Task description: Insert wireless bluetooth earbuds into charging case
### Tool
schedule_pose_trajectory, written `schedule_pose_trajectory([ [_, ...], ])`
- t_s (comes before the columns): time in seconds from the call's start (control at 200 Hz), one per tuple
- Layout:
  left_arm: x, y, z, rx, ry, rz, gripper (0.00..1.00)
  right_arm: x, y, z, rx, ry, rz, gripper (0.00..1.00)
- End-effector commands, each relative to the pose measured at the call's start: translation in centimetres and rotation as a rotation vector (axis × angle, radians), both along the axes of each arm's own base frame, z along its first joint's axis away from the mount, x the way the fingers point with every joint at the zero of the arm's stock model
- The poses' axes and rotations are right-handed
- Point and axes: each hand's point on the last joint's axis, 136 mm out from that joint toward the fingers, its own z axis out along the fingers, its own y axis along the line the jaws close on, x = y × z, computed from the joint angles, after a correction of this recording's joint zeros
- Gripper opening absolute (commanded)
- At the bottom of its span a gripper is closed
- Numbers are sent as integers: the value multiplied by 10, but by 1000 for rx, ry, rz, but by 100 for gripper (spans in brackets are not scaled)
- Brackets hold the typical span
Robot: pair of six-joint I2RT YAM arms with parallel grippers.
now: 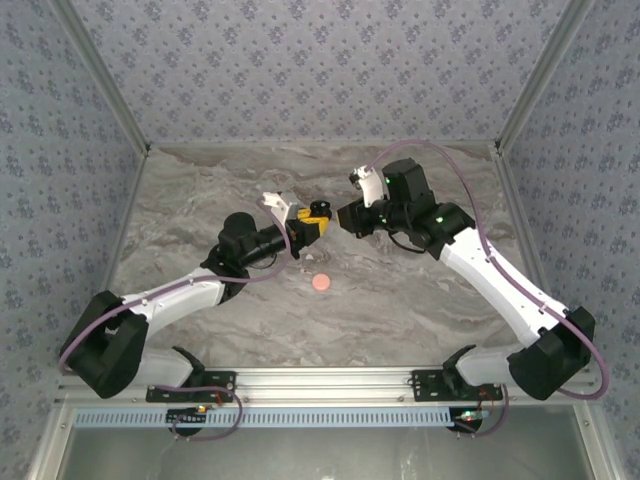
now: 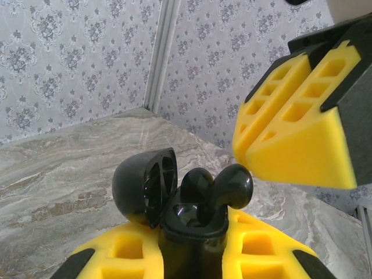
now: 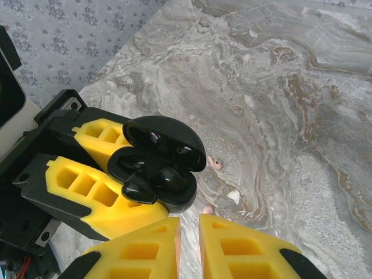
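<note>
Charging case [image 2: 192, 229] — black, lid [image 2: 144, 185] swung open, clamped between the yellow fingers of the left hand [image 1: 312, 224] and held above the surface [image 1: 420, 320].

Earbuds [image 2: 231, 187] — two, black, both standing in the case's wells, their tops above its rim, just past the left hand's fingertips.

Right hand [image 3: 190, 249] — fingers drawn together, gripping nothing. It faces the case, just short of it and not touching.

Pink disc [image 1: 320, 283] — on the surface, nearer the arm bases than both hands.

Bare marble lies on every side of the hands, and the patterned walls [image 1: 300, 70] stand well beyond.
</note>
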Motion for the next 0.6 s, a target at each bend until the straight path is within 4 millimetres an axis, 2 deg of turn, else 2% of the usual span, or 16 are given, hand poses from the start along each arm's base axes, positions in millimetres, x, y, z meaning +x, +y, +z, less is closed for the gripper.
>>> schedule_pose_trajectory([
  [0.0,-8,-3,21,-29,-53,-32,12,-4,10,3,12,9,42,17],
  [0.595,-5,-4,15,-12,-37,-32,12,-10,26,10,29,-7,93,17],
])
